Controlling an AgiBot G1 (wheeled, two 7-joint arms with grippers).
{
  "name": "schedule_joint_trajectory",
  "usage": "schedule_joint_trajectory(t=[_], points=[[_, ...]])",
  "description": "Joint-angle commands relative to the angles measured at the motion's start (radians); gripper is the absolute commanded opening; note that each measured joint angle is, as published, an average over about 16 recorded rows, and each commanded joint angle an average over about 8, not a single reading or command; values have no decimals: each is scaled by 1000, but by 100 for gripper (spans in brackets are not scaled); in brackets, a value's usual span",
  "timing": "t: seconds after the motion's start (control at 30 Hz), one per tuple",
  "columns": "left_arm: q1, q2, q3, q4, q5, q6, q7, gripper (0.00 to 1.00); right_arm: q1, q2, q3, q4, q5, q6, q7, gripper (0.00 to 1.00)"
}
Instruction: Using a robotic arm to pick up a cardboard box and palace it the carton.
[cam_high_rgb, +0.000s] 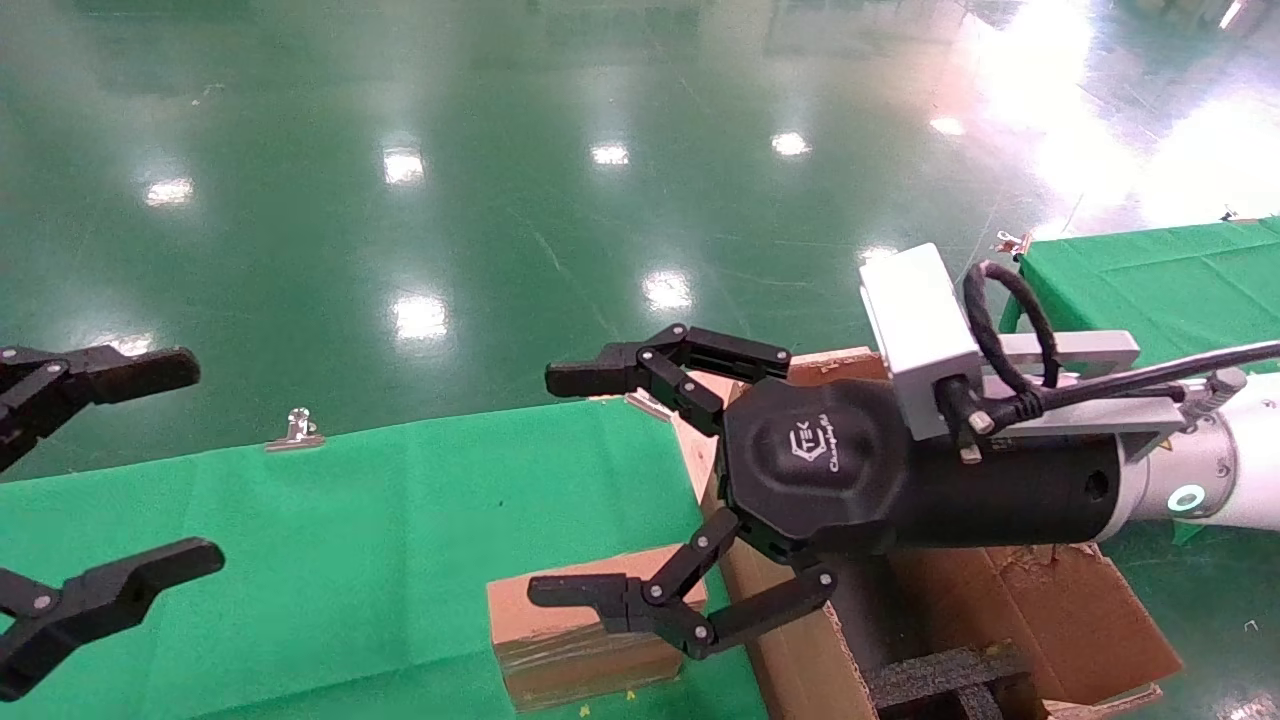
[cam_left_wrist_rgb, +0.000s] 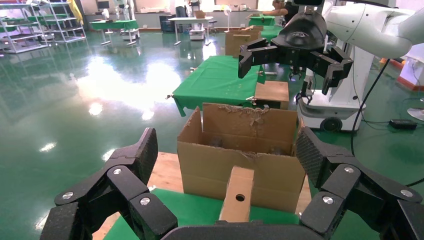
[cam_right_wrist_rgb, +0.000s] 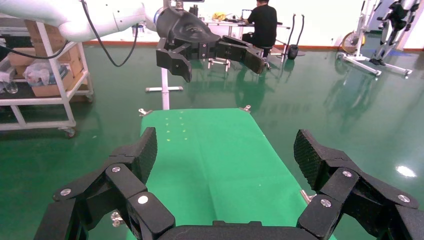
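Cardboard box (cam_high_rgb: 580, 630) on green cloth (cam_high_rgb: 350, 520), just below right gripper (cam_high_rgb: 585, 490) with fingers spread apart.

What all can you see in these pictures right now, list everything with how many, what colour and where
Cardboard box: one, brown with clear tape, lying on the green table beside the carton, under the right gripper.
Carton: one, brown with ragged flaps, open, at the table's end by the box.
Foam blocks: black, inside the carton; count unclear.
Table: one in front, green cloth cover; a second green table farther off on the right.
Clips: two, silver, on the far edge of the green cloth.
Floor: glossy green, all around.
Right gripper: one, black, on a white arm, open, raised above the box.
Left gripper: one, black, open, over the table's left end.
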Motion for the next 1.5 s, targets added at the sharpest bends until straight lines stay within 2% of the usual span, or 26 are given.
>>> schedule_joint_trajectory(t=[0.03,0.2,0.23,0.47,0.7,1.07,1.5], points=[[0,0,0,0,0,0,0,68,0,0,0,0,0,0,0,100],[0,0,0,0,0,0,0,5,0,0,1,0,0,0,0,100],[0,0,0,0,0,0,0,0,0,0,1,0,0,0,0,100],[0,0,0,0,0,0,0,0,20,7,-23,11,-52,8,22,100],[0,0,0,0,0,0,0,0,114,-17,-122,42,-258,16,106,100],[0,0,0,0,0,0,0,0,280,-160,-312,44,-620,-14,194,100],[0,0,0,0,0,0,0,0,416,-308,-481,48,-947,-38,199,100]])
